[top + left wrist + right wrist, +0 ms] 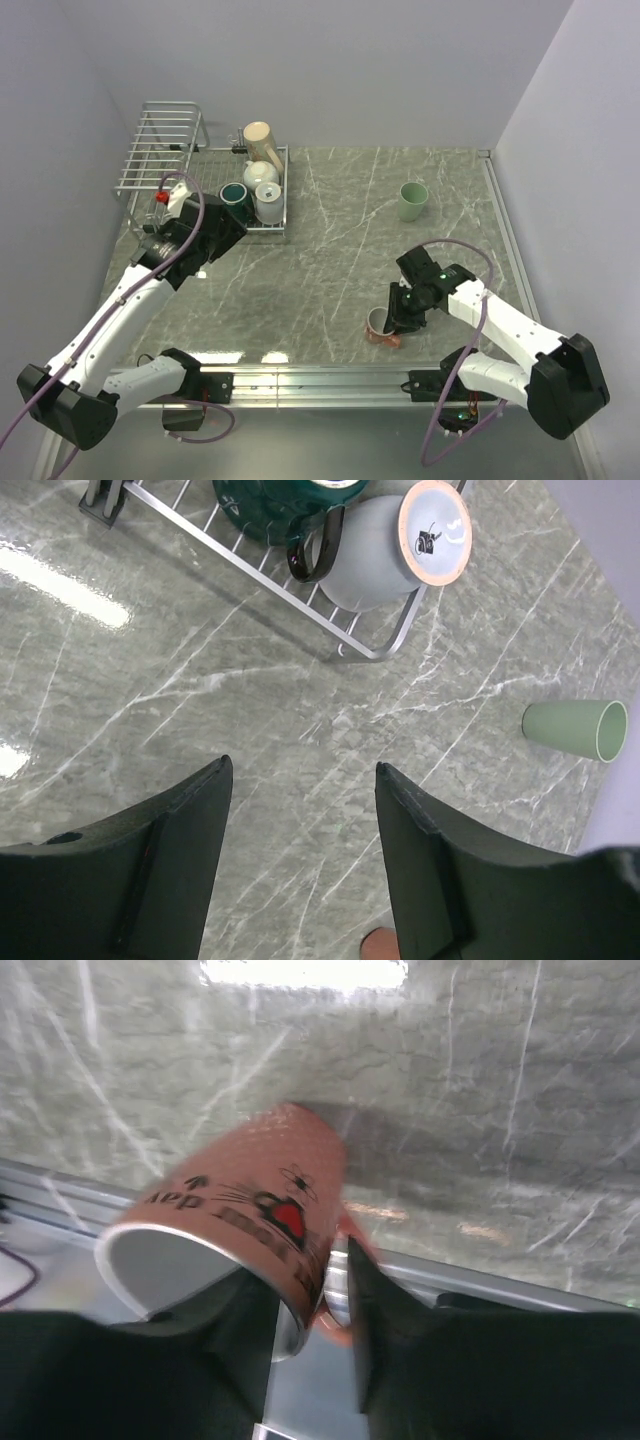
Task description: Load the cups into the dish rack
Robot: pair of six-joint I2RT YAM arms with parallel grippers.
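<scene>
The small orange-red cup (250, 1200) hangs tilted near the table's front edge (380, 325), white inside toward the camera. My right gripper (312, 1278) is shut on its wall beside the handle, one finger inside the mouth and one outside. The silver dish rack (160, 150) stands at the far left. It holds the beige cup (262, 140), the cream-white cup (260, 172), the dark green cup (270, 505) and the pale blue cup (375, 560) upside down. The pale green cup (413, 201) stands alone at the far right. My left gripper (302, 765) hovers open and empty just in front of the rack.
A metal rail (320, 378) runs along the near table edge, just in front of the orange-red cup. White walls close in the table on the left, back and right. The rack's taller barred section (165, 125) is at its far left end.
</scene>
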